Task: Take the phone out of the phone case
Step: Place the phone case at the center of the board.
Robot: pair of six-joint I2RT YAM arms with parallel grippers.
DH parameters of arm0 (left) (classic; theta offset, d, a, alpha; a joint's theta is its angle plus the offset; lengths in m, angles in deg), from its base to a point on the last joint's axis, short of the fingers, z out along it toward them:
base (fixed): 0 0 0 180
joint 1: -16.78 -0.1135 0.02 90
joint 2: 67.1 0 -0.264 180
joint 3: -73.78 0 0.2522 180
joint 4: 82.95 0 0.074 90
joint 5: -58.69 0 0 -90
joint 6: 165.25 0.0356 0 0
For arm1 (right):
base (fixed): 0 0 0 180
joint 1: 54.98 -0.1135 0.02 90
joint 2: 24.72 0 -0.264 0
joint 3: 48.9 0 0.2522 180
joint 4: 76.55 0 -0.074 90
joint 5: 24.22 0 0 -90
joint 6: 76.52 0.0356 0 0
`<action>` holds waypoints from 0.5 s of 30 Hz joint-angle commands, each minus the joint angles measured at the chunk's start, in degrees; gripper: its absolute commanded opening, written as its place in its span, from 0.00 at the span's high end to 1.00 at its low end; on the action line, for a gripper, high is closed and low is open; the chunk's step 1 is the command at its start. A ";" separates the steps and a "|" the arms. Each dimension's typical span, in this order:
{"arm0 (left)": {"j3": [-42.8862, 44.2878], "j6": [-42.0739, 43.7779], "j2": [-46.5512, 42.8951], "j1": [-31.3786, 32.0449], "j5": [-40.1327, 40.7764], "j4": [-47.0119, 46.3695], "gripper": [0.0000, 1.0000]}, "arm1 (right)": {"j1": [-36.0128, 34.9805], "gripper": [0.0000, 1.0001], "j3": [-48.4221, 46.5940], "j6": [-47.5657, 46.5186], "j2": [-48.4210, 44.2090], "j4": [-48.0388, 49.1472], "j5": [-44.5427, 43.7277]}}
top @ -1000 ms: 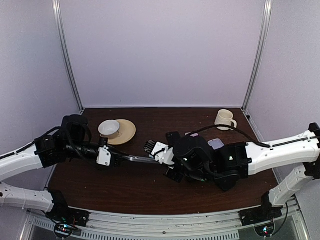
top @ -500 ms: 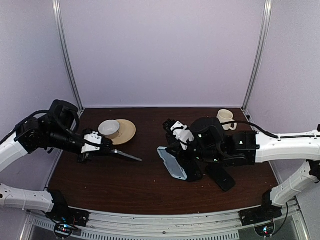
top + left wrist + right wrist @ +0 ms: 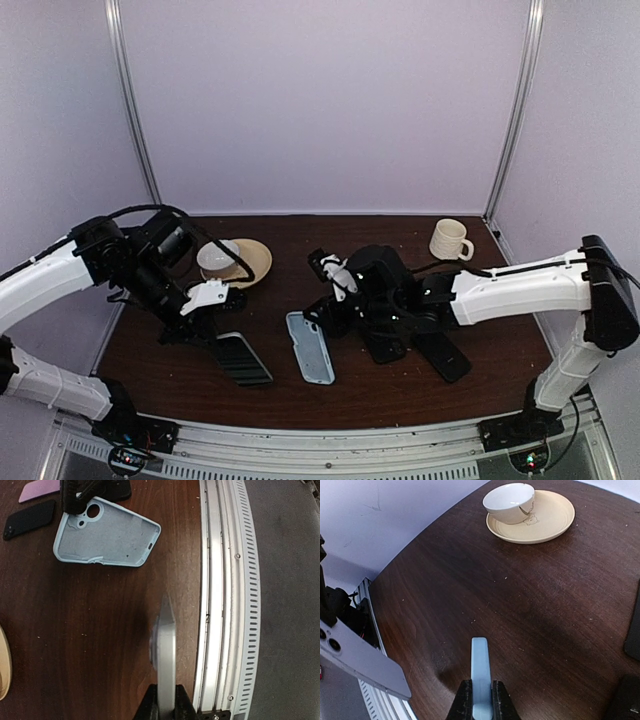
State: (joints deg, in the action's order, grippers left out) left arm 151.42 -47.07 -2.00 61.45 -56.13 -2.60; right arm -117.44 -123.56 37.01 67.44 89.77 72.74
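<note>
The phone (image 3: 243,360), dark screen up, is out of the case and low over the table at front left, with my left gripper (image 3: 211,330) shut on its far end. In the left wrist view the phone (image 3: 166,645) shows edge-on between the left gripper's (image 3: 165,696) fingers. The empty light blue phone case (image 3: 311,350) lies just right of it, open side up, with my right gripper (image 3: 314,318) shut on its far end. The right wrist view shows the case (image 3: 480,670) edge-on in the right gripper (image 3: 480,686), and the phone's back (image 3: 362,660) at far left.
A white bowl (image 3: 217,257) sits on a beige plate (image 3: 255,262) at back left. A cream mug (image 3: 449,239) stands at back right. Black flat items lie in front of the right arm, partly under it. The metal rail (image 3: 220,605) runs along the near edge.
The two grippers, together at mid-table a second ago, have pulled apart. The left carried the phone toward the front left, and the right brought the empty case down toward the front.
</note>
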 commanded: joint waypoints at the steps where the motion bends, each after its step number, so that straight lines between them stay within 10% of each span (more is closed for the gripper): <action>1: -0.06 -6.50 4.55 -2.35 -6.31 -1.77 1.00 | 2.10 1.00 -5.48 6.03 6.08 4.48 6.63; 7: 0.69 -9.13 12.05 -3.93 -7.36 -2.13 1.00 | 6.06 1.00 -8.63 8.13 13.07 7.03 16.14; 15: -0.53 -10.18 18.03 -8.47 -6.55 -7.51 1.00 | 8.62 0.53 -14.69 -1.05 16.14 -5.22 12.66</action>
State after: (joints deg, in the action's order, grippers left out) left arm 151.39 -55.86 14.22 55.20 -60.68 -4.88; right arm -109.35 -134.25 41.49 83.26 90.92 86.66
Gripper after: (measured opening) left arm 0.082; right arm 0.359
